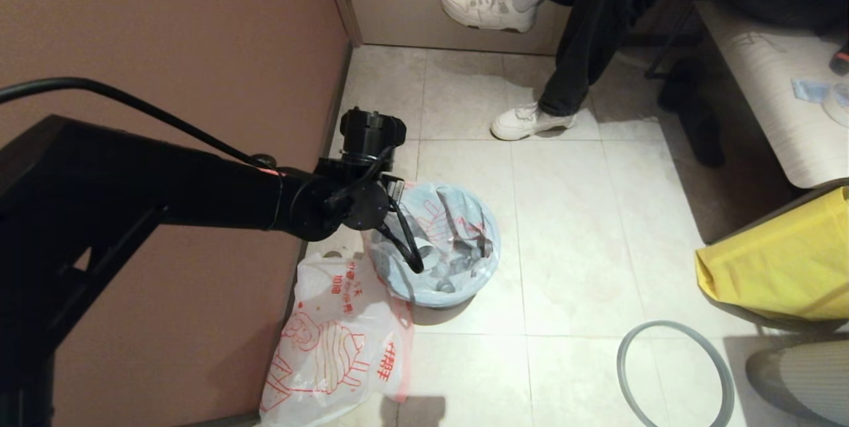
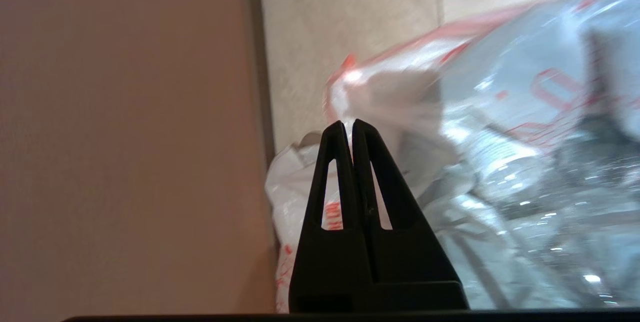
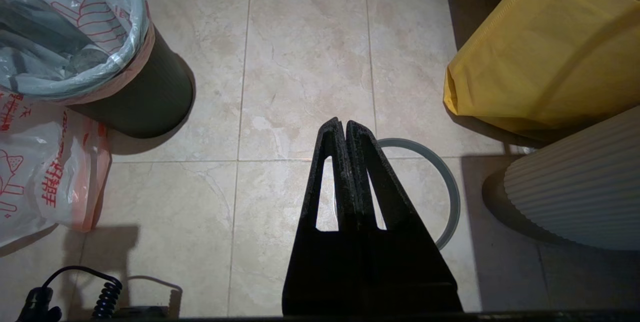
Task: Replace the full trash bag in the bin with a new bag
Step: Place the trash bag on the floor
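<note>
2 printed bags (image 1: 451, 228) (image 1: 335, 347), 1 bin (image 3: 145, 97), 1 ring (image 1: 676, 374), 1 yellow bag (image 1: 783, 261).

The bin (image 1: 434, 298) is lined with the full trash bag (image 1: 451, 235), whose near-wall edge is overlapped by the left arm's wrist (image 1: 358, 198). The new bag (image 1: 335, 341) is spread flat on the floor (image 1: 564, 228) beside it. A grey ring (image 1: 676, 374) is laid well apart.

Wall (image 1: 166, 49) tight beside the bin (image 3: 145, 97); open floor (image 1: 570, 248) on its other side.

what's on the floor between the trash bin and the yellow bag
Mostly bare tile between the bin and the yellow bag; the grey ring rim lies nearer the bag, in the right wrist view.
</note>
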